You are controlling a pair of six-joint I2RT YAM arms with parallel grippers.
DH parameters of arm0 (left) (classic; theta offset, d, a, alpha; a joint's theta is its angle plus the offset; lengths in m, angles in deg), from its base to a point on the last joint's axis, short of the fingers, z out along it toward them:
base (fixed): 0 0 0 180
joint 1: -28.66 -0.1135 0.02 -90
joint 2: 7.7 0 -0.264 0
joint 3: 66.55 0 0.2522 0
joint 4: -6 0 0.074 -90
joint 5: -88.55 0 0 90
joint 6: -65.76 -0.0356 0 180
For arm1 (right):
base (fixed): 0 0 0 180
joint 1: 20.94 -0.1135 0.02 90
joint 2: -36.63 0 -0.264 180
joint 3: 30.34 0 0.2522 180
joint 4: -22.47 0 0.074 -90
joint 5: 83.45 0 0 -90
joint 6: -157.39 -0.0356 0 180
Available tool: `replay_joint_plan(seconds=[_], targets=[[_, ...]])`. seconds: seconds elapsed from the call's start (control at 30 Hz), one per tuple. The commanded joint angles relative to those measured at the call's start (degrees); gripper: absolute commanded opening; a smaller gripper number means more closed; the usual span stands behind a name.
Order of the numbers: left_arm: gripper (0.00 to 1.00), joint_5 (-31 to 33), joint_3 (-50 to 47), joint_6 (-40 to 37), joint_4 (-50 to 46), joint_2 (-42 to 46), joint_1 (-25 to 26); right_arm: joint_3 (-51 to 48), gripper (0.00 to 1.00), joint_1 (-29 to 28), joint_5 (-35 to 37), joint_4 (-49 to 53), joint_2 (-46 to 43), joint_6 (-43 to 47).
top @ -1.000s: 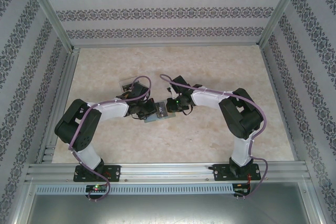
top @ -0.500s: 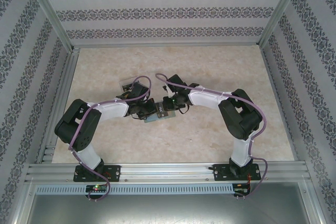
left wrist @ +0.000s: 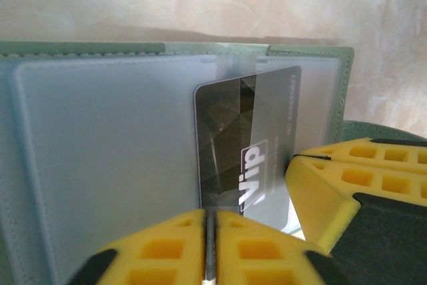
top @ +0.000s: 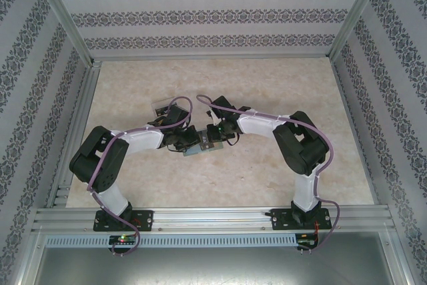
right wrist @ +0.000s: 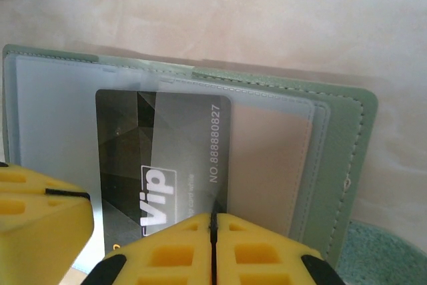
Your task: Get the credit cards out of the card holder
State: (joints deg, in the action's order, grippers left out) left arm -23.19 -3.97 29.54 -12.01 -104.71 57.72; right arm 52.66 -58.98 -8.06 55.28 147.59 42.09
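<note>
Beige marbled counter (top: 267,85), patterned walls. The open card holder (top: 195,150) sits at frame centre of the top view, between both wrists.

Change over the last second: the right arm edged in over the holder and the right gripper (right wrist: 213,231) closed fully. Its shut tips now sit at the near edge of the dark card (right wrist: 133,145).

The left gripper (left wrist: 210,238) hasn't shifted in the top view. Its jaws are together with nothing between them, parked at the card's lower-left corner.

The card is partly out of the frosted sleeve, lower centre in both wrist views. Reads as press-and-drag, not a pinch. Extraction under way, not done.
</note>
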Motion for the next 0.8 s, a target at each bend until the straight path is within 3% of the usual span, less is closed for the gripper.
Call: replay_joint_plan(seconds=[0.0, 0.1, 0.3, 0.77], targets=[[0.20, -0.43, -0.72, -0.79, 0.50, -0.28, -0.76, -0.57, 0.10, -0.42, -0.33, 1.00, 1.72, -0.10], [0.28, -0.32, -0.82, -0.44, 0.47, -0.64, -0.75, -0.55, 0.10, -0.38, -0.29, 1.15, 1.48, -0.11], [0.29, -1.22, -1.42, 0.25, 1.85, -1.75, -0.75, -0.50, 0.10, -0.39, -0.51, 1.13, 1.39, -0.16], [0.16, -2.93, -1.54, 1.20, 4.98, -2.55, -0.76, -1.03, 0.10, -0.41, -1.19, 0.58, 1.28, -0.92]])
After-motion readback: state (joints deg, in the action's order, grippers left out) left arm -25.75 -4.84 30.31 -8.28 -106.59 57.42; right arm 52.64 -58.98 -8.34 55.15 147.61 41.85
